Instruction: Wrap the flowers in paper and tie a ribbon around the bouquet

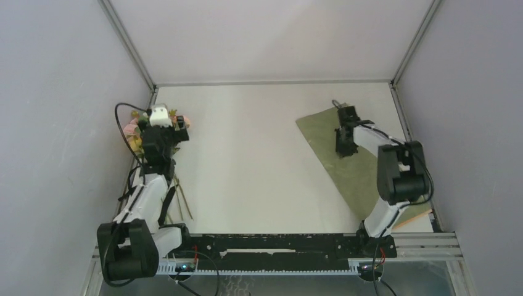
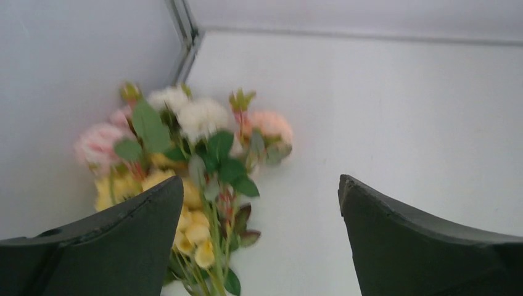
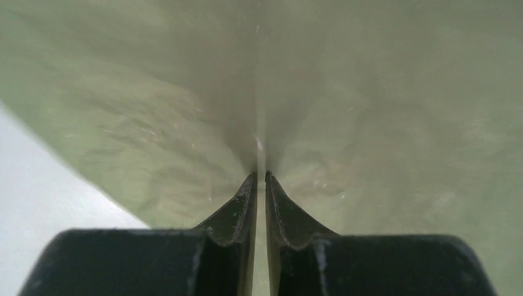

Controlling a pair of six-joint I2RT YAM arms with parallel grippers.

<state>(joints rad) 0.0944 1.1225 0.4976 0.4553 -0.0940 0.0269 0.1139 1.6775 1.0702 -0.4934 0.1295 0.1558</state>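
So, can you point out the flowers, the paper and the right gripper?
flowers (image 2: 203,117), left wrist view, on a white bloom.
paper (image 1: 321,132), top view, on its olive face.
right gripper (image 3: 260,176), right wrist view, between its fingertips.

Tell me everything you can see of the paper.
The paper is a large thin sheet, olive green face up, with a sliver of peach underside showing at its near right corner. It lies askew on the right side of the table, mostly flat, and its surface looks faintly mottled up close. Near its far end the right claw is shut on it, pinching a narrow ridge up between the fingers.
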